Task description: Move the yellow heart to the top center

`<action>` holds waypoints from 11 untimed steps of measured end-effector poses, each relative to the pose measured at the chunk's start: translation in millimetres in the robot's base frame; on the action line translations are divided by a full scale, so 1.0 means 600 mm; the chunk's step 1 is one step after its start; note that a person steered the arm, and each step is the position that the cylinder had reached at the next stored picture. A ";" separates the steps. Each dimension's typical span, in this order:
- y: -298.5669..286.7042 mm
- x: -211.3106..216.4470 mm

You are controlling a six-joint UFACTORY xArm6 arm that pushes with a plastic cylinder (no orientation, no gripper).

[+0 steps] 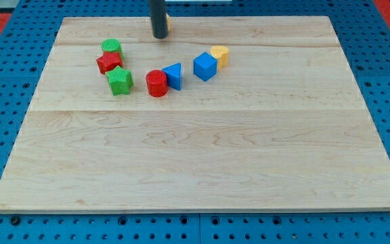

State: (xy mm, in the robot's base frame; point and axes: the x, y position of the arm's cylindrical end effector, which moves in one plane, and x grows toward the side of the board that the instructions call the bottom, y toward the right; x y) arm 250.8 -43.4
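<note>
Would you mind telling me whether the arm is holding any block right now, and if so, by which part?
Nothing is held: the arm ends in a bare rod. My tip sits at the view's top centre against a mostly hidden yellow block, shape unclear.

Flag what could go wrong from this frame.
A yellow block peeks out behind my tip, close to the top edge of the board; another push upward might slide it off. Its shape is hidden, and a second yellow block sits beside the blue cube, so the heart could be misidentified.
</note>
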 end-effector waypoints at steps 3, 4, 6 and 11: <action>0.270 0.136; 0.176 0.097; 0.181 0.138; 0.116 0.045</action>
State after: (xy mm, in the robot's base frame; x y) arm 277.6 26.2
